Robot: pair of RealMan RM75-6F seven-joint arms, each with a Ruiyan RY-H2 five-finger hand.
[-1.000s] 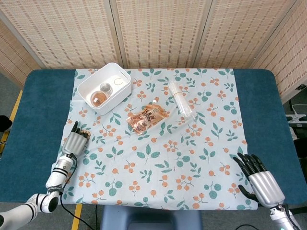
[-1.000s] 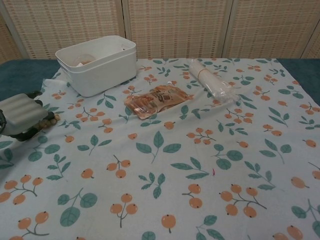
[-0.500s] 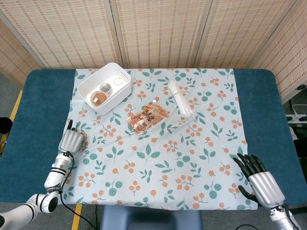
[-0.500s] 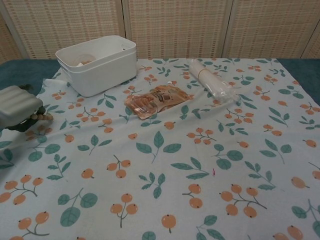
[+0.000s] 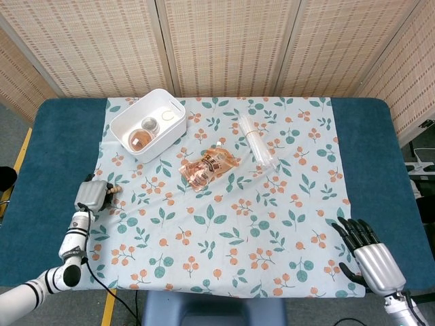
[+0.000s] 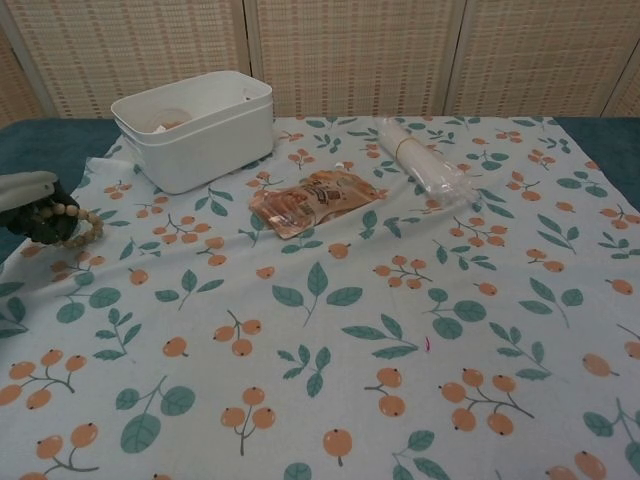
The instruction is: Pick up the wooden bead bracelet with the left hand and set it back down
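The wooden bead bracelet (image 5: 113,191) (image 6: 74,226) is at the left edge of the floral cloth. My left hand (image 5: 94,195) (image 6: 28,194) has its fingers curled around the bracelet's left part and grips it. Part of the bead loop sticks out to the right of the fingers, just above the cloth. The rest of the loop is hidden under the hand. My right hand (image 5: 368,256) rests at the front right corner of the table with its fingers spread and nothing in it. The chest view does not show it.
A white bin (image 5: 174,119) (image 6: 200,150) holding small items stands at the back left. An orange snack packet (image 5: 209,166) (image 6: 312,200) lies mid-table. A clear plastic sleeve (image 5: 257,142) (image 6: 420,160) lies behind it to the right. The floral cloth (image 5: 245,224) covers the blue table (image 5: 47,170).
My left hand has curled over the bracelet, tipped up and drawn left toward the cloth's edge, taking the beads with it. The right hand has not moved.
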